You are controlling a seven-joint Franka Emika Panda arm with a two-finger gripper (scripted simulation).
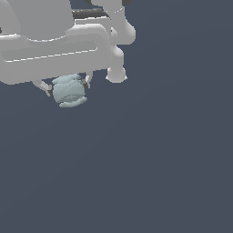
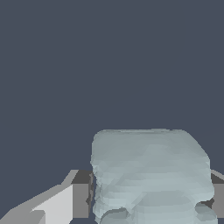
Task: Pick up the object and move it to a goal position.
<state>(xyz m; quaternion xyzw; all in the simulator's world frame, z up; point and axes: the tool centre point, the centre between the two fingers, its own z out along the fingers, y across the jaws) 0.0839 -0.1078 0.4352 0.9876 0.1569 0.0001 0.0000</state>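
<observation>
The object [image 1: 69,91] is a small pale blue-grey lumpy blob with ridged folds, hanging under the white hand in the upper part of the exterior view's left. My gripper [image 1: 67,87] has a finger on each side of it, and both fingers press against its flanks. In the wrist view the object [image 2: 148,175] fills the space between the two fingers [image 2: 81,194], whose dark pads touch its sides. No goal marker shows in either view.
A plain dark blue-grey surface [image 1: 159,173] fills the background in both views. The large white arm body [image 1: 54,45] covers the upper part of the exterior view's left, above the object.
</observation>
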